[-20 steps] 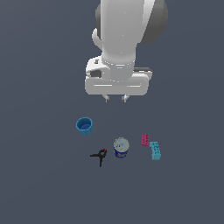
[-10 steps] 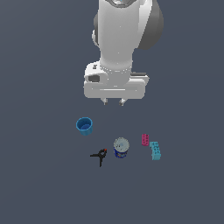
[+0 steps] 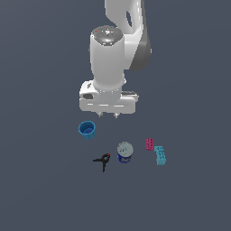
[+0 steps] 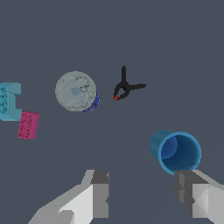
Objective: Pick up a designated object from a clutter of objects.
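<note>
The designated object, a plain blue cup (image 3: 87,129) (image 4: 176,152), stands upright with its mouth up on the dark floor, at the exterior view's left of the clutter. My gripper (image 3: 108,114) (image 4: 142,192) hangs above the floor, a little to the exterior view's right of the cup and apart from it. Its fingers (image 4: 99,192) stand wide apart with nothing between them. One fingertip (image 4: 190,192) lies close to the cup's rim in the wrist view.
A silver-topped blue can (image 3: 125,152) (image 4: 76,91) stands upright near the middle. A black clamp with a red tip (image 3: 103,160) (image 4: 124,89) lies beside it. A magenta brick (image 3: 150,144) (image 4: 28,125) and a cyan brick (image 3: 160,154) (image 4: 8,101) lie at the exterior view's right.
The arm has swung toward the exterior view's left and lowered slightly, bringing the gripper closer to the blue cup. The objects on the floor have not moved.
</note>
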`<state>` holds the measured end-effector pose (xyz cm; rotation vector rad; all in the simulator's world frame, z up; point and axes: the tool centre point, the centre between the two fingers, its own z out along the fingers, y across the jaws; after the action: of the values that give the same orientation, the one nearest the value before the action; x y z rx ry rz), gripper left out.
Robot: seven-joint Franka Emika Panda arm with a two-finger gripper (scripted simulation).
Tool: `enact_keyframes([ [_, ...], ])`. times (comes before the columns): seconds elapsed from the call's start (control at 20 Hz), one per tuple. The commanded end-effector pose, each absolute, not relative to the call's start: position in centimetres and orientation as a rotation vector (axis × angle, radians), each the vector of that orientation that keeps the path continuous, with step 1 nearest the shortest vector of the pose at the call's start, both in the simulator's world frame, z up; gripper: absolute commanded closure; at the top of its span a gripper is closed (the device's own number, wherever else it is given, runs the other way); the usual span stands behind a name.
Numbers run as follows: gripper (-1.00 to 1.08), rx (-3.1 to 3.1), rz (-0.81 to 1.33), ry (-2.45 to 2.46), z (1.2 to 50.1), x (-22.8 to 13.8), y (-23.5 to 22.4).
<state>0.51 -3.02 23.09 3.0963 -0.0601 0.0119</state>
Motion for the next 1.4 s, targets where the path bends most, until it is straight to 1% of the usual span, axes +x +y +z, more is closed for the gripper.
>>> enact_keyframes([
  [0.0,-0.2,3.089,0.018,-0.077,21.0,0.2,-4.4],
  [0.35,-0.2,3.068,0.037,-0.119,15.3,-1.4,-7.9],
  [0.65,-0.2,3.057,0.047,-0.14,12.1,-2.8,-9.9],
  [0.95,-0.2,3.051,0.053,-0.15,10.5,-3.6,-10.9],
  [1.35,-0.2,3.05,0.052,-0.152,10.0,-3.8,-11.0],
])
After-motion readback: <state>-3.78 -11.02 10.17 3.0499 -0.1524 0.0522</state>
